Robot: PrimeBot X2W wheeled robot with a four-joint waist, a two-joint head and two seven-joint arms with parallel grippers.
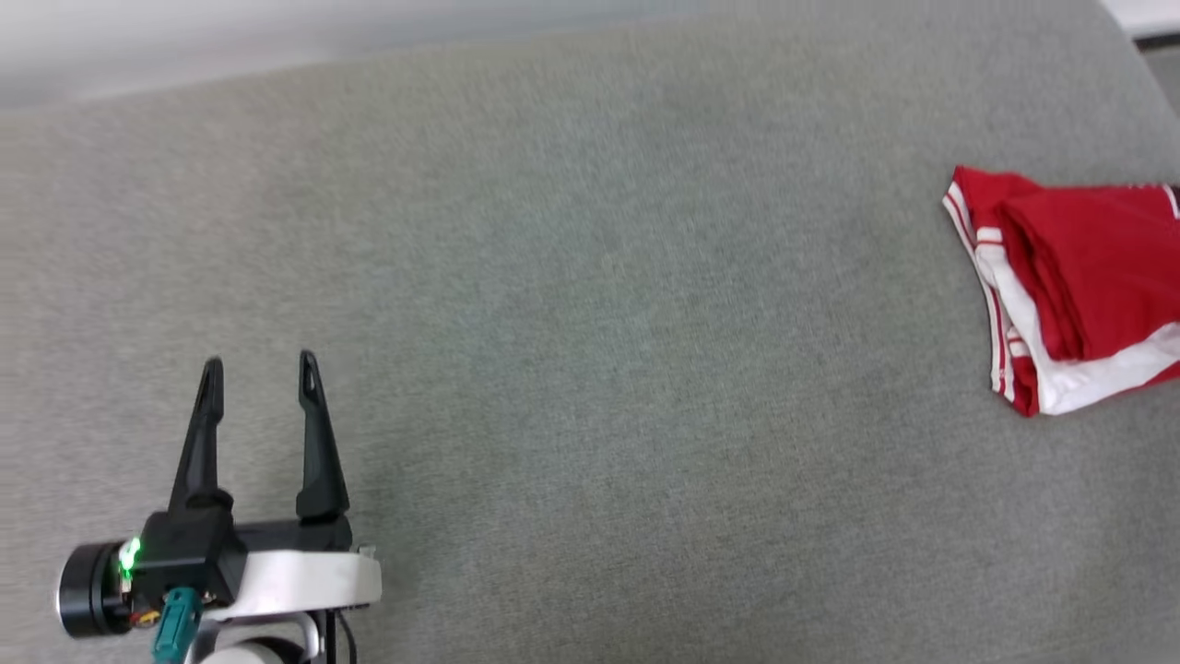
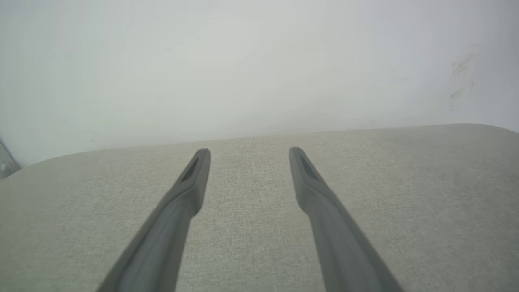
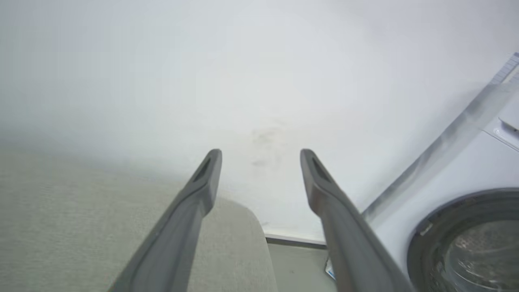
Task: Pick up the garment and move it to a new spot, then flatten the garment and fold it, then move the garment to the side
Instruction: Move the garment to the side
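Note:
The garment (image 1: 1079, 286), red with white striped sleeve trim, lies folded in a compact bundle at the right edge of the grey padded surface (image 1: 590, 350) in the head view. My left gripper (image 1: 260, 369) hovers at the lower left, far from the garment, open with nothing between its dark fingers. The left wrist view shows the left gripper (image 2: 249, 152) spread open over bare grey fabric. In the right wrist view my right gripper (image 3: 260, 154) stands open and empty, pointing past the surface's rounded corner toward a white wall.
A white wall (image 2: 259, 61) runs behind the far edge of the surface. Beside the surface's right corner (image 3: 243, 227) stands a white washing machine (image 3: 466, 211) with a round glass door, with a strip of floor between them.

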